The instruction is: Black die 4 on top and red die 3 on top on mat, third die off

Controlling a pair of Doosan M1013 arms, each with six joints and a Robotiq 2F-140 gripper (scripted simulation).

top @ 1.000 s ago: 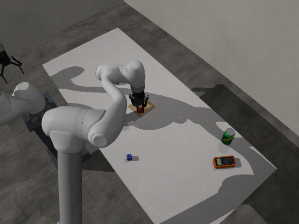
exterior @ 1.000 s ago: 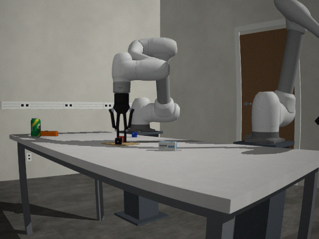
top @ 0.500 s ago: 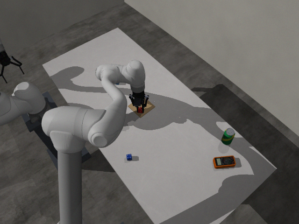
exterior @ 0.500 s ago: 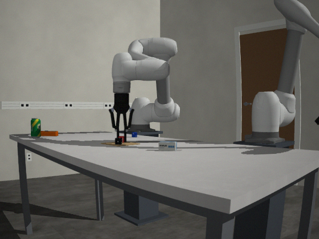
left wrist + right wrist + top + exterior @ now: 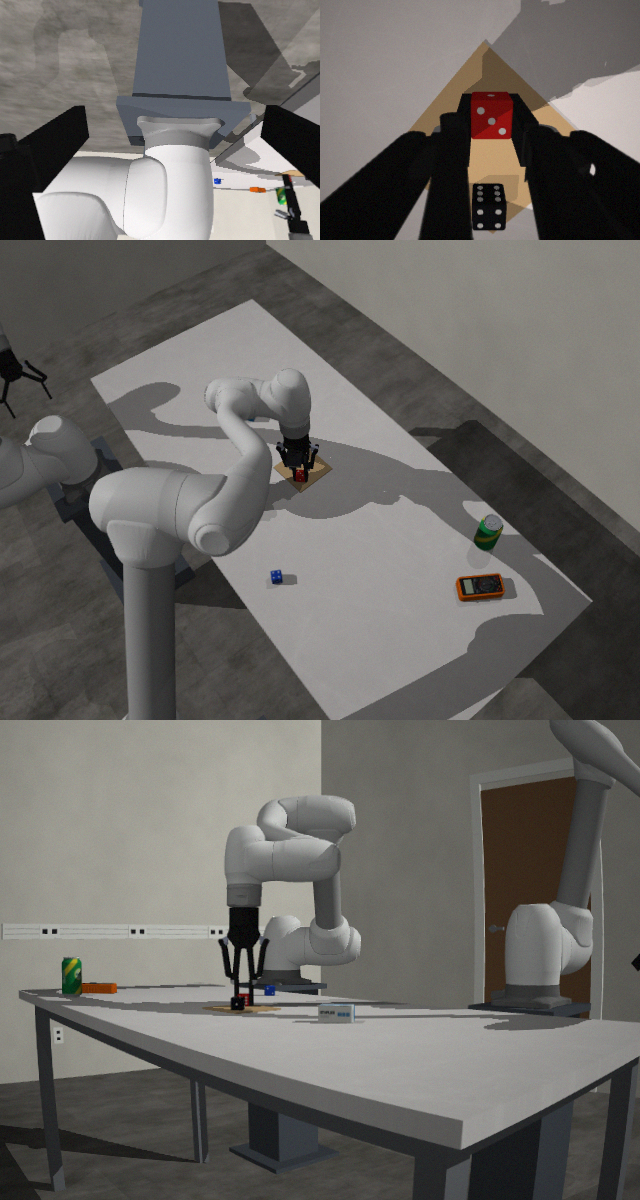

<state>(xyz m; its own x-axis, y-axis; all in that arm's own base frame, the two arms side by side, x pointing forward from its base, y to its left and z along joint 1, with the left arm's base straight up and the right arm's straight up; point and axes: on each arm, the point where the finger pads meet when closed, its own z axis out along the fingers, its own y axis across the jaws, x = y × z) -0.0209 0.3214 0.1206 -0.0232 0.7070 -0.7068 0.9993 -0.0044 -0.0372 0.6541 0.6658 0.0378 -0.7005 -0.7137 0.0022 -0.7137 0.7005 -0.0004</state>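
Observation:
The tan mat (image 5: 323, 469) (image 5: 268, 1009) (image 5: 445, 97) lies mid-table. My right gripper (image 5: 300, 480) (image 5: 244, 1002) (image 5: 489, 109) points down over it, shut on the red die (image 5: 491, 131). That die has 3 on top and 1 on a side; whether it touches the mat I cannot tell. The black die (image 5: 237, 1003) (image 5: 489, 216) appears to sit flat near a mat corner, 4 on top and 6 on a side, apart from the red one. The blue die (image 5: 276, 576) (image 5: 269, 990) (image 5: 217, 181) lies off the mat. My left gripper (image 5: 32, 406) (image 5: 174, 121) is open and empty, away from the table.
A green can (image 5: 488, 534) (image 5: 71, 975) and an orange multimeter (image 5: 480, 587) (image 5: 100, 988) stand and lie toward one table end. A small white and blue box (image 5: 336, 1012) stands on the table on the mat's other side. The right arm reaches over the table.

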